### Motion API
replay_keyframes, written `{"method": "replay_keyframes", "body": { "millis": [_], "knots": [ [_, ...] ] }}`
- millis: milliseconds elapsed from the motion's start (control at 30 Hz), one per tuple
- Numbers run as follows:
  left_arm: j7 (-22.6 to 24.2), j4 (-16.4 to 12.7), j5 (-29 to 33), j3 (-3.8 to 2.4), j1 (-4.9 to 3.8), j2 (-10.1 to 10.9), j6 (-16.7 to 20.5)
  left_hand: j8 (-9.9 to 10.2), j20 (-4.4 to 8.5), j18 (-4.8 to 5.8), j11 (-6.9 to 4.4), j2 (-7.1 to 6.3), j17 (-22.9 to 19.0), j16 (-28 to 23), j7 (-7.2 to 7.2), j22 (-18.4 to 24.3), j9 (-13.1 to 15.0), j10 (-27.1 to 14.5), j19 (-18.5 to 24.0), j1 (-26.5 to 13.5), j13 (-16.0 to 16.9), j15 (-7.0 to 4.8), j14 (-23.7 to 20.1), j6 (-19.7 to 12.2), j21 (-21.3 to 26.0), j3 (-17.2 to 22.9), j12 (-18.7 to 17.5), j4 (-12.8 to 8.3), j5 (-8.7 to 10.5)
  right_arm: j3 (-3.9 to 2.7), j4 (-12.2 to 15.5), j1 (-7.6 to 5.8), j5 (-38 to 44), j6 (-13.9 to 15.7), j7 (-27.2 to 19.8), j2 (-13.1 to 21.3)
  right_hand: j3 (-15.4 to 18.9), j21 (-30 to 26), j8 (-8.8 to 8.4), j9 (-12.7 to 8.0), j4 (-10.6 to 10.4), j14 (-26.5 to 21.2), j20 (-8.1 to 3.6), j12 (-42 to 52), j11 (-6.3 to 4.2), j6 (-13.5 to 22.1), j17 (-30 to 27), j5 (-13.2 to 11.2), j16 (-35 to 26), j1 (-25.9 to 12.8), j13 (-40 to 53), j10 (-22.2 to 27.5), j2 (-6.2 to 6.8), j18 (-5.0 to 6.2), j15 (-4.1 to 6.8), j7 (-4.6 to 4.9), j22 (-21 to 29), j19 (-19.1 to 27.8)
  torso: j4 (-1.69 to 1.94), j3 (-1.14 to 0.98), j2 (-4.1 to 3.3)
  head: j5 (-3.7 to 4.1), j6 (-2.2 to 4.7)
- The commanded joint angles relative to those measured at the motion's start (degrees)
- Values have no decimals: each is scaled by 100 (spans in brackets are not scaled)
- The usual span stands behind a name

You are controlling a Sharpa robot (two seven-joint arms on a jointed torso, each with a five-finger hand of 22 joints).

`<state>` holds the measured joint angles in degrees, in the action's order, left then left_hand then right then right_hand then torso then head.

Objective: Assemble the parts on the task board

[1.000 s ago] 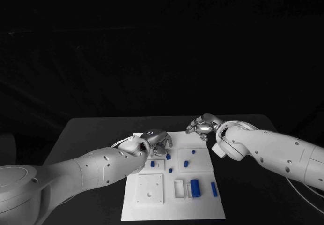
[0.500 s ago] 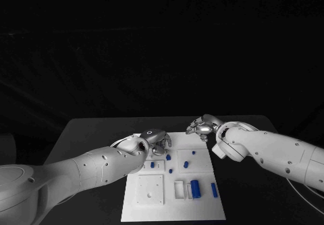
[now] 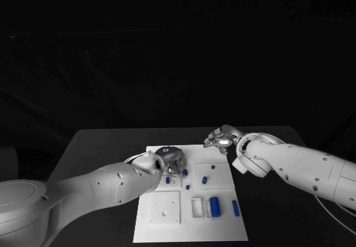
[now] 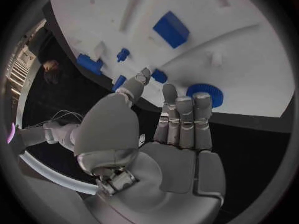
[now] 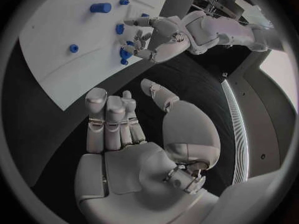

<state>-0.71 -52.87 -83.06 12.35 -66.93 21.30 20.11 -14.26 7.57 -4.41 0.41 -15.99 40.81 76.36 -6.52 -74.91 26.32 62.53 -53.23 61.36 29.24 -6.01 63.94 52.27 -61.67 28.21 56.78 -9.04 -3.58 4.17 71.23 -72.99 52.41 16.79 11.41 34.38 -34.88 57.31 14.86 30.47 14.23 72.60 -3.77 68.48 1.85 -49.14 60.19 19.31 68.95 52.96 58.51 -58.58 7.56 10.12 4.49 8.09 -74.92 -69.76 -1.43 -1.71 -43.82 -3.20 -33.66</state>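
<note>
The white task board (image 3: 189,229) lies in the middle of the black table. My left hand (image 3: 169,159) is down at its far left part, fingers stretched out and holding nothing (image 4: 177,119). A blue gear (image 4: 202,93) lies on the board just past its fingertips and also shows under them in the right wrist view (image 5: 126,53). My right hand (image 3: 221,139) hangs over the black table at the board's far right corner, fingers apart and empty (image 5: 118,124). Blue parts lie on the board: a large cylinder (image 3: 214,206), a slim peg (image 3: 234,207) and small pegs (image 3: 205,180).
A square white plate (image 3: 164,207) and a small white frame (image 3: 197,207) sit on the board's near half. A blue block (image 4: 171,29) lies farther along the board. Bare black table (image 3: 96,154) surrounds the board on both sides.
My left hand has come slightly nearer and lower over the board's far left part. The right hand has hardly moved.
</note>
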Motion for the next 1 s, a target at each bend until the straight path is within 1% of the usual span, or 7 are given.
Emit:
{"method": "replay_keyframes", "body": {
  "millis": [33,267,533,700,800,900,1000],
  "knots": [
    [-198,72,-157,14,19,-57,-10,26,393,-77,0,-57,-7,-30,-43,-47,-9,-49,26,-4,9,15,-28,-91,40,-44,7,15,38,-1,8,2,113,-60,-47,-7,-4,22,-13,9,24,35,-42,19,1,-5,9,-19,4,39,-6,-15,5,488,-5,29,-108,-16,-16,2,-4,-2,-13],
    [-217,171,-160,62,67,-119,-19,48,376,-102,15,-86,-16,-31,-59,-40,-12,-75,35,-85,14,30,-36,-152,61,-182,23,10,78,-1,3,2,113,-58,-53,-17,-3,22,-13,9,19,35,-40,19,2,-6,9,-19,3,34,-6,-15,4,488,-5,29,-107,-17,-19,-3,-5,13,-39],
    [-178,154,-153,75,82,-124,-113,-10,377,-125,-3,-2,-19,-22,-38,-33,18,-66,7,38,19,15,-21,-66,62,-104,44,14,66,-1,5,2,110,-60,-52,-10,-1,22,-14,9,10,36,-39,20,3,-7,9,-18,2,25,-7,-15,2,488,-6,30,-107,-18,-9,-8,1,22,-59],
    [-112,151,-151,85,91,-130,-237,-85,381,-129,-40,104,-18,-5,0,-38,56,-47,-7,131,22,-17,-2,52,55,-57,64,21,59,-1,7,2,107,-62,-53,-8,0,22,-14,10,3,36,-38,20,3,-7,9,-16,2,18,-8,-15,0,488,-6,30,-106,-18,-10,-7,1,24,-67],
    [-95,160,-151,98,108,-141,-299,-197,395,-132,-97,342,-9,24,59,-54,108,-8,-18,312,19,-68,19,245,34,8,80,-40,50,-1,4,2,107,-62,-52,-8,0,22,-14,10,-1,36,-37,20,3,-8,9,-14,1,15,-9,-15,-1,488,-7,30,-106,-18,-11,-8,-1,28,-77],
    [-92,191,-207,103,136,-164,-320,-244,407,-132,-125,492,-5,36,93,-61,128,12,-23,512,11,-98,26,338,26,141,77,-93,61,-1,3,2,106,-63,-52,-11,0,22,-14,10,-2,36,-37,20,3,-8,9,-13,1,14,-9,-15,-1,488,-7,30,-106,-18,-15,-10,-1,28,-87],
    [-98,235,-275,104,163,-190,-324,-257,410,-120,-138,482,-1,50,105,-72,134,35,-25,617,4,-111,32,375,12,199,77,-144,56,-1,3,2,106,-59,-53,-11,0,22,-14,10,-4,37,-36,20,3,-8,10,-12,1,12,-9,-15,-1,488,-7,30,-105,-18,-17,-9,-4,33,-97]
  ]
}}
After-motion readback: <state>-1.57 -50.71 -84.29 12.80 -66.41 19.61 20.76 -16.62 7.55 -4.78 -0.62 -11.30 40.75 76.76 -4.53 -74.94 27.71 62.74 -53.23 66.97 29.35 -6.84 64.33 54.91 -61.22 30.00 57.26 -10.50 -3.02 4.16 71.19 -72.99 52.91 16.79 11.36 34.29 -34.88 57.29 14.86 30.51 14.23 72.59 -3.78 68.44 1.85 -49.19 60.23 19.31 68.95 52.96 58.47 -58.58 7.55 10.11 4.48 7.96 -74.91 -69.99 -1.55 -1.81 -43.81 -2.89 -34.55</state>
